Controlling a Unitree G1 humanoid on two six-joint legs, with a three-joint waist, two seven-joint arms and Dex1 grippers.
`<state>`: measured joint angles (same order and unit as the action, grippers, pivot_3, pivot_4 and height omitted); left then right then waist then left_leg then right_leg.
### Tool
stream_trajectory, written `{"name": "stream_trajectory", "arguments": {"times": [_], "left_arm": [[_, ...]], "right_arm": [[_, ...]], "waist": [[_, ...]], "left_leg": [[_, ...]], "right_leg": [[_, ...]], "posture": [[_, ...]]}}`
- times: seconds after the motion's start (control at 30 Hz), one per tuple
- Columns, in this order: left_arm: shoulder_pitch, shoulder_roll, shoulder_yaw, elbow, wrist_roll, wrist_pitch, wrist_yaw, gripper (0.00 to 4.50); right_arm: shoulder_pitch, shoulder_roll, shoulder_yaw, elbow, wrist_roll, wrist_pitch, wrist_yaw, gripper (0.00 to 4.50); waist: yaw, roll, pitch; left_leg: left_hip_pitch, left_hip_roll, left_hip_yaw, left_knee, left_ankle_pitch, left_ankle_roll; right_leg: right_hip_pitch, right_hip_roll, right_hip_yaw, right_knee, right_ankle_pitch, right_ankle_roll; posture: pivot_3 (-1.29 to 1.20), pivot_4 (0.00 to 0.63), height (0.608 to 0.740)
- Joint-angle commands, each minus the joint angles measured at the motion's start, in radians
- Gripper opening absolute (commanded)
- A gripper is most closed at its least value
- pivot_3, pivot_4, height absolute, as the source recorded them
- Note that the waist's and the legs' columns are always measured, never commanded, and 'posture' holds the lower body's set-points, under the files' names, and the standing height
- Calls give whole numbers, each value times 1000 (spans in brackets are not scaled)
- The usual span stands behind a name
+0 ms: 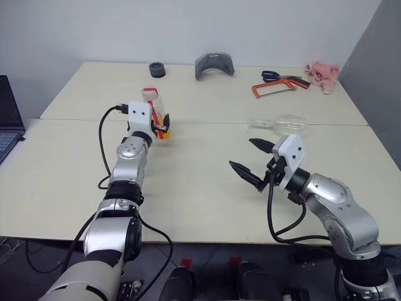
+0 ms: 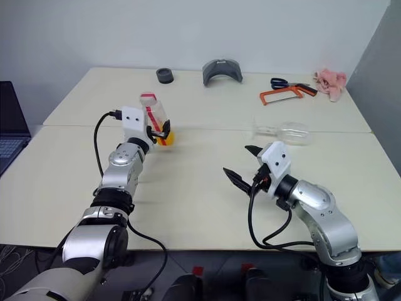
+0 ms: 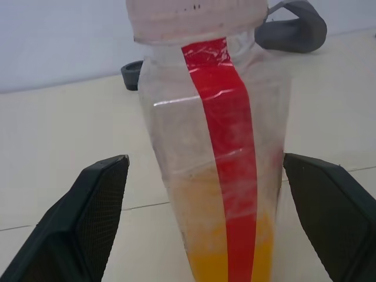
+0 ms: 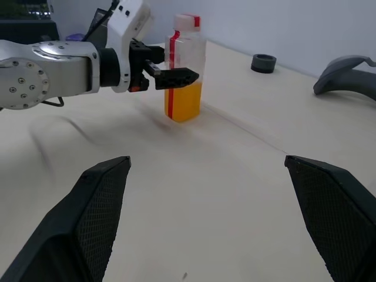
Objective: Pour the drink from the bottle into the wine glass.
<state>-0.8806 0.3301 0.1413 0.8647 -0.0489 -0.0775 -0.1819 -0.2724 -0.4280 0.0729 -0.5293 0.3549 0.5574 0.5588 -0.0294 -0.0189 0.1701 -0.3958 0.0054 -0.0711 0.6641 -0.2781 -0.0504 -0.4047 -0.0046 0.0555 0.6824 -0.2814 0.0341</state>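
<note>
We see bottle [image 4: 185, 64] upright on table [image 1: 188, 188], orange drink [image 4: 187, 101] low inside. Left gripper [image 4: 170, 75] spread wide around it, fingers apart from sides. Right gripper [image 1: 250, 160] released, empty. Wine glass [image 1: 281, 122] lying toppled beyond it.

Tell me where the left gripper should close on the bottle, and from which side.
Close on the bottle's flat side walls at mid-height, coming in level from the robot's side. It stands upright with squarish sides, and the open left gripper already has a finger on either side of it. Gripping above the drink but below the cap should keep it steady.
</note>
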Motion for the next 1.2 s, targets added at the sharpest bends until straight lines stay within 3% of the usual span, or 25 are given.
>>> {"name": "stream_trajectory", "arguments": {"times": [0.03,0.5,1.2], "left_arm": [[-57,3,-6,31,15,-48,12,4470],[-171,-3,-3,172,22,-78,53,4470],[-191,-1,-12,187,33,-90,67,4470]], "right_arm": [[-23,2,0,-20,8,-12,1,4500],[-117,15,13,-27,58,-18,42,4500],[-107,8,32,-12,42,-34,44,4500]], "waist": [[0,0,0],[0,0,0],[-1,0,0]], "left_leg": [[0,0,0,0,0,0],[-3,-8,-9,1,1,0],[-4,-13,-9,1,2,0]], "right_leg": [[0,0,0,0,0,0],[0,-7,-10,1,0,0],[0,-14,-13,1,0,0]], "posture": [[0,150,740],[0,150,740],[0,150,740]]}}
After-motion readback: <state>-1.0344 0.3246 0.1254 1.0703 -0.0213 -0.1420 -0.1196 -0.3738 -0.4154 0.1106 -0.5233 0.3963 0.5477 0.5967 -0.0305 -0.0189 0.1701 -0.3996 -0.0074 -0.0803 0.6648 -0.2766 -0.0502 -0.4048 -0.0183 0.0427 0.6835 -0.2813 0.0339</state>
